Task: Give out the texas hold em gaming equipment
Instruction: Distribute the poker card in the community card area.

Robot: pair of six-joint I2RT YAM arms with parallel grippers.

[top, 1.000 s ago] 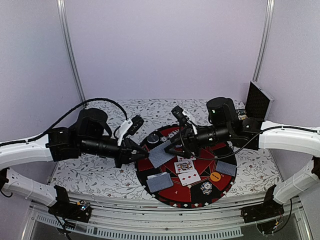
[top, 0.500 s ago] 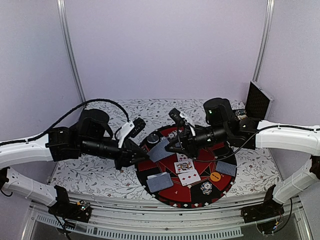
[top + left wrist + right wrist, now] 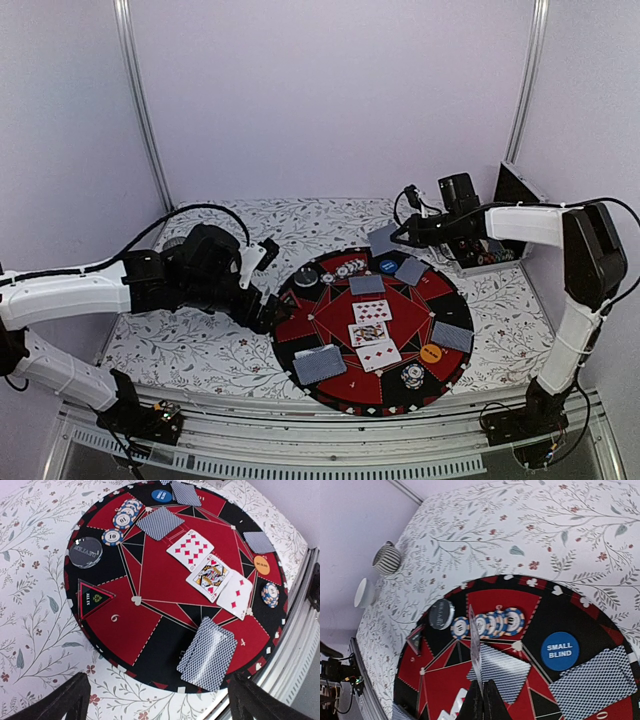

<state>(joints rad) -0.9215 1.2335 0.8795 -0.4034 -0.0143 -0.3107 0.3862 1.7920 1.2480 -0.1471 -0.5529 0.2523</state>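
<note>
A second ago both arms were crowded nose to nose over the round mat [image 3: 330, 322], a grey-blue-backed card between them at about 9 o'clock. Now they have parted. The left gripper [image 3: 159, 690] has backed off to the mat's 9 o'clock rim, its fingers spread wide with nothing in them. The right gripper [image 3: 481, 702] has swung out past the 1 o'clock rim, clenched on a held card [image 3: 475, 645] seen edge-on. I'd guess it is the same card, passed across and headed for a seat. Face-down cards already lie at 12 [image 3: 367, 284], 1 [image 3: 411, 270], 4 [image 3: 452, 337] and 7 o'clock [image 3: 320, 366], with the face-up cards [image 3: 372, 310] in the centre, so the deal looks well along. There's free table [image 3: 200, 350] out at 9 o'clock and along the far strip. The right side is tighter, with a black case [image 3: 515, 195] standing just behind that arm, and the blue small-blind disc [image 3: 560, 651] and the row of chips [image 3: 490, 623] sitting under the card's likely path.
</note>
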